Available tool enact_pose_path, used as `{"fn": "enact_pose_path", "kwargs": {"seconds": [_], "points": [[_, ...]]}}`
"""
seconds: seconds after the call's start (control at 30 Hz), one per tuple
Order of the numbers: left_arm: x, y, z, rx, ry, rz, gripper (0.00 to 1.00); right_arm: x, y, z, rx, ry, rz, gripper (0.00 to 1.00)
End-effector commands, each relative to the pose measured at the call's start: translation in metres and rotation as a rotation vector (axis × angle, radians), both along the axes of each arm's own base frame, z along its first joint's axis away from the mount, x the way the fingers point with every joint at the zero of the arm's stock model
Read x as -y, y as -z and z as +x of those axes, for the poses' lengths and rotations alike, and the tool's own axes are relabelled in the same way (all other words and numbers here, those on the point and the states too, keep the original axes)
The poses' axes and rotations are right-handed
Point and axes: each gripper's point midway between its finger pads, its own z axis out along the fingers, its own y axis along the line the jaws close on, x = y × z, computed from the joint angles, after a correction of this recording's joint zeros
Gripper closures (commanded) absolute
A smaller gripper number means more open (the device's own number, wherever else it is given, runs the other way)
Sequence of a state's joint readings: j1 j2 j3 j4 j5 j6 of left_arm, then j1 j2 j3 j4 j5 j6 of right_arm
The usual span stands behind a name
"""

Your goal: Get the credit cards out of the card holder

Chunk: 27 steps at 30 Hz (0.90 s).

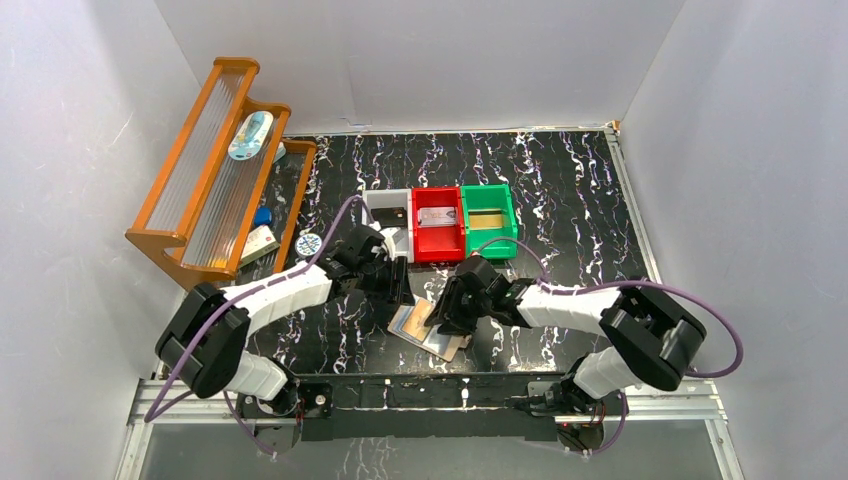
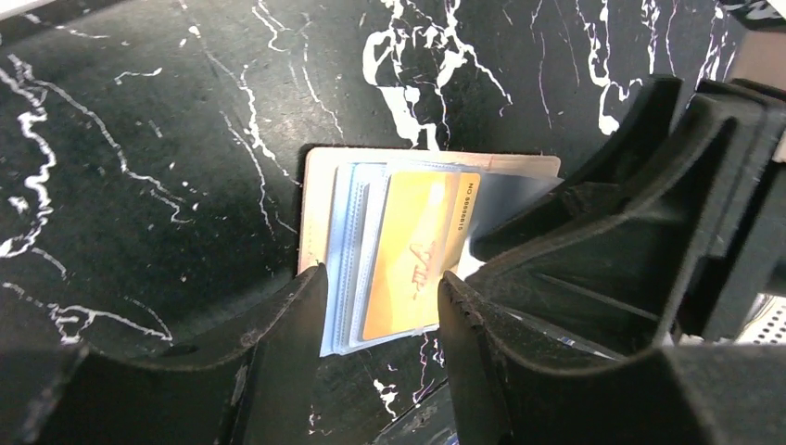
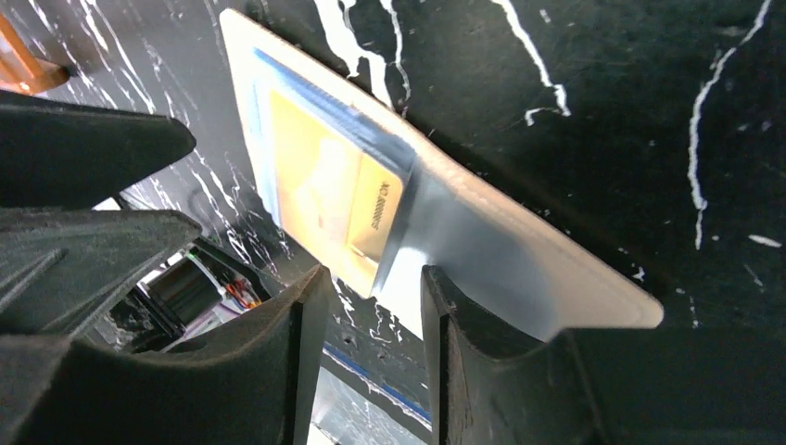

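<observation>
Now, card holder (image 1: 425,335) lying open on the black marbled table (image 1: 580,200) between both arms, left gripper (image 2: 382,306) half-spread astride the yellow card (image 2: 412,250) in its clear sleeves (image 2: 345,241), right gripper (image 3: 375,306) half-spread over the holder's edge, neither grip certain.

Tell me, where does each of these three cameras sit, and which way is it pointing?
Top external: fixed above and behind the arms, facing down at the table; both arms show, the left fingers and right fingers meeting over the card holder.
Left wrist: on the left arm, looking down between its own fingers at the open card holder and its yellow card.
Right wrist: on the right arm, looking past its own fingers at the card holder's edge.
Shared: both wrist views show the yellow card.
</observation>
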<state>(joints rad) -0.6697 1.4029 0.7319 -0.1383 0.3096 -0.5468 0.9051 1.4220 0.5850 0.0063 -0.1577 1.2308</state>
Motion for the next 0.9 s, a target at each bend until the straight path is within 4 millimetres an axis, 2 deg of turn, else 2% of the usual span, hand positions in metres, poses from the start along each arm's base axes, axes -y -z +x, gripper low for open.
{"fn": "enact_pose_path", "kwargs": {"seconds": [0.0, 0.13, 0.2, 0.37, 0.5, 0.73, 0.87], "points": [[0.008, -0.001, -0.005, -0.017, 0.090, -0.024, 0.56, -0.015, -0.004, 0.014, 0.019, 0.064, 0.076, 0.52], [0.008, 0.014, -0.017, -0.084, 0.111, -0.016, 0.65, -0.011, 0.004, 0.016, 0.013, 0.083, 0.082, 0.54], [0.009, 0.016, -0.021, -0.087, 0.122, -0.017, 0.67, -0.009, 0.007, 0.016, 0.009, 0.090, 0.103, 0.57], [0.010, 0.024, -0.036, -0.090, 0.186, 0.044, 0.82, -0.003, 0.010, 0.019, 0.009, 0.101, 0.116, 0.65], [0.006, 0.033, -0.044, -0.096, 0.208, 0.118, 0.83, -0.004, 0.010, 0.020, 0.012, 0.080, 0.137, 0.67], [-0.007, 0.045, -0.045, -0.106, 0.162, 0.207, 0.83, 0.000, 0.011, 0.019, 0.029, 0.054, 0.117, 0.71], [-0.012, 0.054, -0.046, -0.136, 0.140, 0.244, 0.85, 0.003, 0.009, 0.018, 0.066, 0.025, 0.123, 0.80]]}}
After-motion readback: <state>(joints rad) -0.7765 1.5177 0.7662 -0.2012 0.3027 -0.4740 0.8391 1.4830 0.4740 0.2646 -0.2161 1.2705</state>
